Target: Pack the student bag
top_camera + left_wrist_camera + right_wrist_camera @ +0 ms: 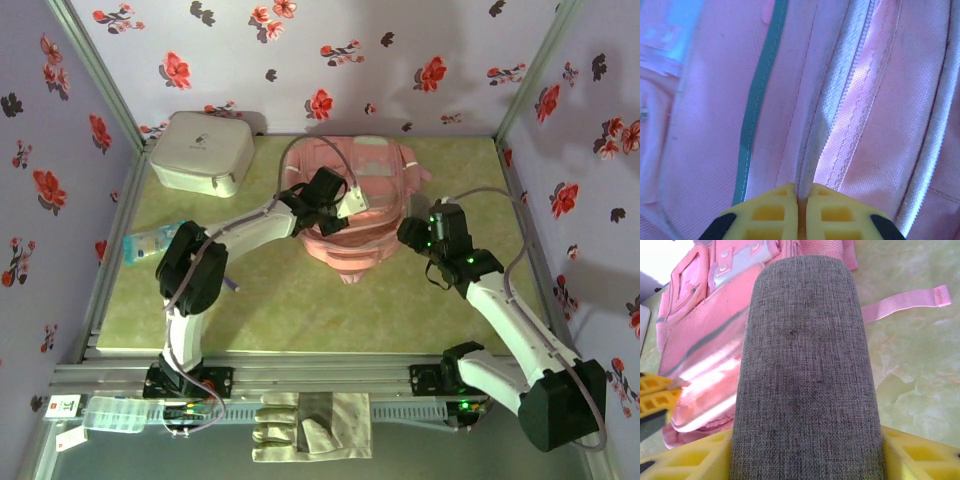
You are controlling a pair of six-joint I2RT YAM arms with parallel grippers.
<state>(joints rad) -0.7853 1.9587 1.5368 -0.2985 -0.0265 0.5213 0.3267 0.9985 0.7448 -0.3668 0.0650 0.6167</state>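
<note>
The student bag (365, 225) lies flat in the middle of the green table (300, 300), toward the back wall. A white zip case (200, 152) sits near it on its left. My left gripper (801, 199) is over the bag's near left part. Its yellow fingers (775, 215) are pressed together on a pale strip of the bag's zip edge, which runs up from between them across the pink cloth. In my right wrist view, one yellow finger of that left gripper meets the bag's shiny pink edge. My right gripper (807, 455) is just beside the bag's right side and pinches a grey cloth pouch (805, 350) between its own yellow fingers. The pouch stands up in front of the wrist camera, rounded at the top, and hides part of the bag behind it. A pink strap (905, 301) of the bag lies flat on the table to the right of the pouch. A blue packet (155, 243) lies at the table's left edge, well apart from the bag. On the near rail between my two bases lies a pale glove (305, 425), and a clear plastic box (115, 415) sits at the near left corner.
</note>
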